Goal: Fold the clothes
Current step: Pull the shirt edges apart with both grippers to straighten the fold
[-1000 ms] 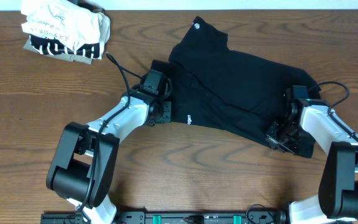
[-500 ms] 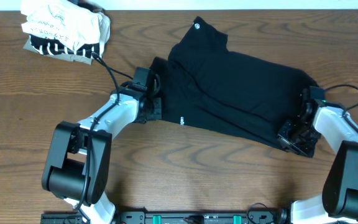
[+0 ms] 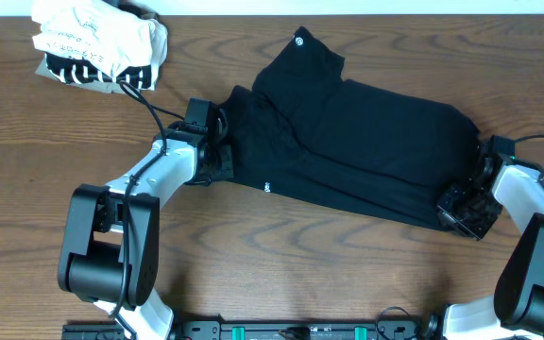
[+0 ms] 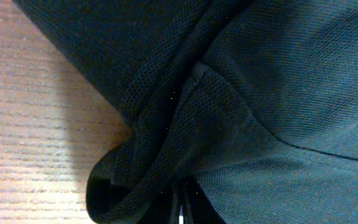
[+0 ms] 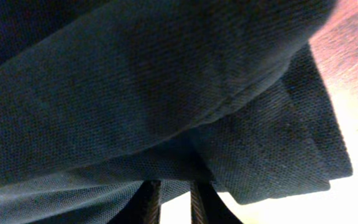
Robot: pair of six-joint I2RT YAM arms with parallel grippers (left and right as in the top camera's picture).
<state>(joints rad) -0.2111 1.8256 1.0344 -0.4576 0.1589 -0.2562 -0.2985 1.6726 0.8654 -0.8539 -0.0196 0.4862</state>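
Black shirt (image 3: 366, 151) spread across the middle and right of the wooden table (image 3: 26, 189), a sleeve with a small white mark toward the far edge and its long lower hem running diagonally toward the right edge. One shirt is present, plus one white folded bundle (image 3: 97, 47) with black lettering at the far left corner, well apart from the shirt.

Left gripper (image 3: 217, 156) sits at the shirt's left margin, near the table's centre-left. Its jaws are fully closed, and the left wrist view shows a bunched fold of mesh fabric (image 4: 166, 155) drawn down between them, so the shirt's edge is pinched. Bare wood lies just left of that fold.

Right gripper (image 3: 463, 206) sits at the shirt's lower right corner, close to the right edge of the table. The right wrist view shows two dark fingers (image 5: 146, 200) standing slightly apart below a thick folded hem (image 5: 278, 143); the cloth lies right at their tips, but whether any is caught between them cannot be told.

Open room: the whole near edge of the table in front of the shirt is bare wood, as is the left side below the bundle. Little free surface remains beyond the right gripper. Two arms, two grippers, one cable (image 3: 149, 104) looping from the left wrist toward the bundle.
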